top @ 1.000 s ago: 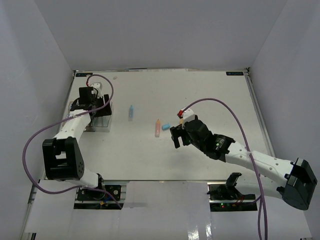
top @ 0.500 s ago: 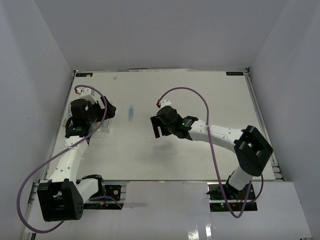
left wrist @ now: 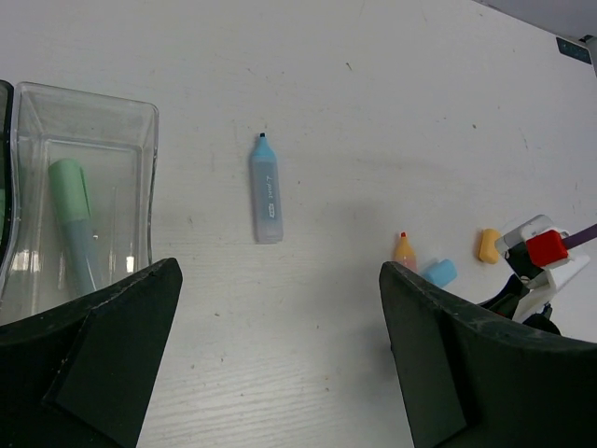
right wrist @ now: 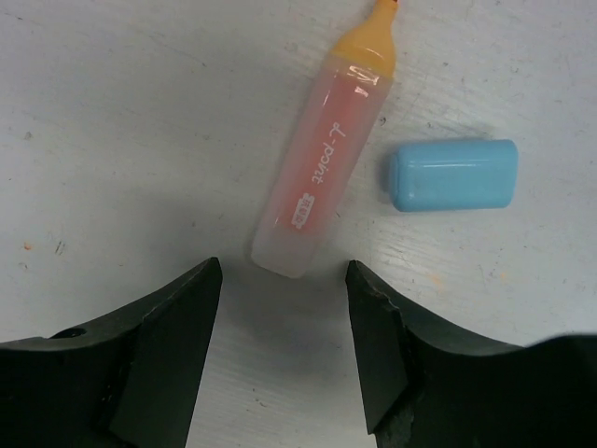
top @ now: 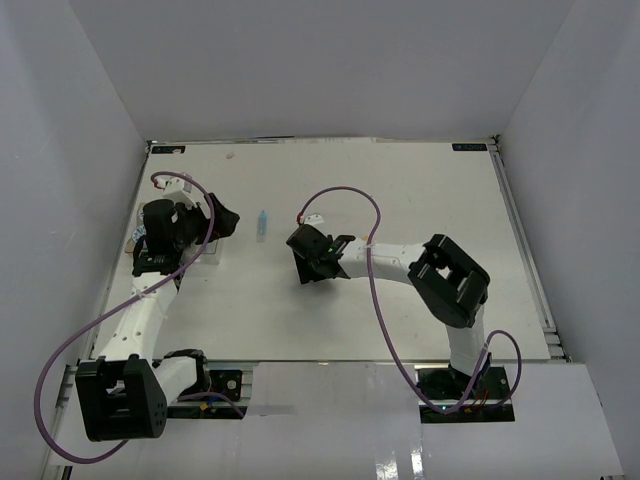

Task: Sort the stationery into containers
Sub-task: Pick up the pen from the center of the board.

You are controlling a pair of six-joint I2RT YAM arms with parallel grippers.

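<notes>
A pink highlighter with an orange tip (right wrist: 326, 159) lies on the white table beside a loose blue cap (right wrist: 454, 175). My right gripper (right wrist: 283, 280) is open, its fingers either side of the spot just short of the highlighter's blunt end, with nothing between them. From above, the right gripper (top: 305, 265) covers that highlighter. A blue highlighter (left wrist: 266, 187) (top: 262, 223) lies alone mid-table. A clear bin (left wrist: 149, 121) holds a green highlighter (left wrist: 75, 219). My left gripper (left wrist: 280, 280) (top: 222, 222) hangs wide open and empty beside that bin.
A small orange cap (left wrist: 489, 245) lies near the blue cap (left wrist: 438, 273) and the orange tip (left wrist: 404, 250). White walls enclose the table on three sides. Purple cables loop over both arms.
My right gripper swung left over the pink highlighter and its jaws narrowed. My left gripper opened wide and drew back from the bins.
</notes>
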